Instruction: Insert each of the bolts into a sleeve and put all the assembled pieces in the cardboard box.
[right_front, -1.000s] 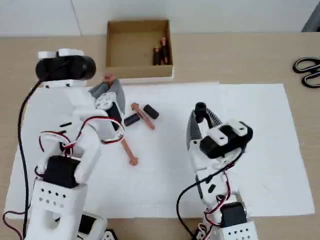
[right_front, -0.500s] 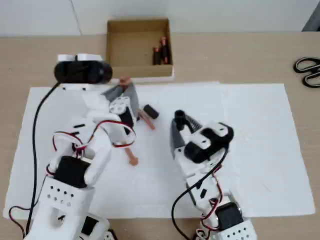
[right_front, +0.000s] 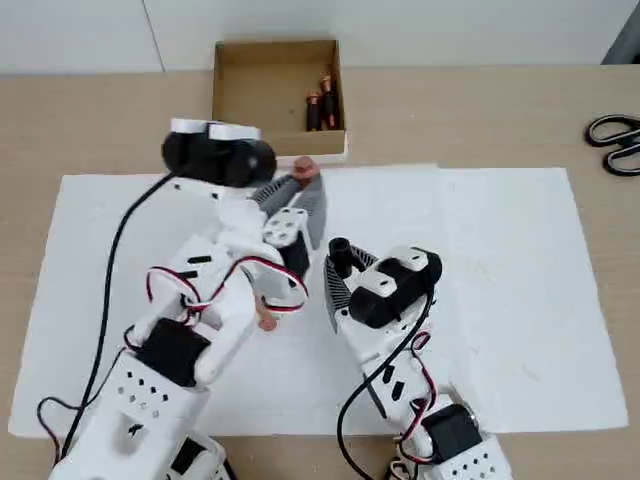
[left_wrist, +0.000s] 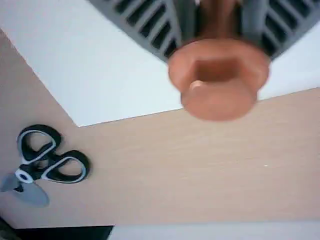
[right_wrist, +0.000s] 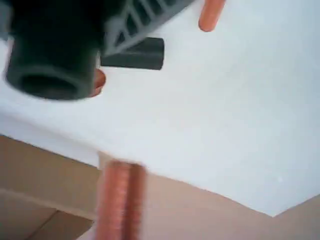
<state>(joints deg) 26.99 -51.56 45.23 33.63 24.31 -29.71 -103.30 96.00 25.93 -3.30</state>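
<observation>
**Progress.** Judged partly done. Two assembled pieces (right_front: 320, 100), black sleeves with orange bolts, are seen in the brown cardboard box (right_front: 232, 95), against its right wall. The box is set near the far edge of the wooden table (right_front: 480, 110), touching the far edge of the white paper sheet (right_front: 520, 280).

**Item in hand.** An orange plastic bolt (right_front: 305, 168), broad-headed with a recess in its face, is pinched by the shank in the left gripper (right_front: 298, 190). It is held over the sheet's far edge, just beside the box's near right corner.

**Counterpart.** A short black tubular sleeve (right_front: 339, 248), open-bored, is clamped in the right gripper (right_front: 342, 268) near mid-sheet. It is apart from the bolt and not yet joined.

**Outstanding.** Two loose orange bolts (right_front: 265, 320) and two loose black sleeves (right_wrist: 137, 54) are left lying on the sheet.
</observation>
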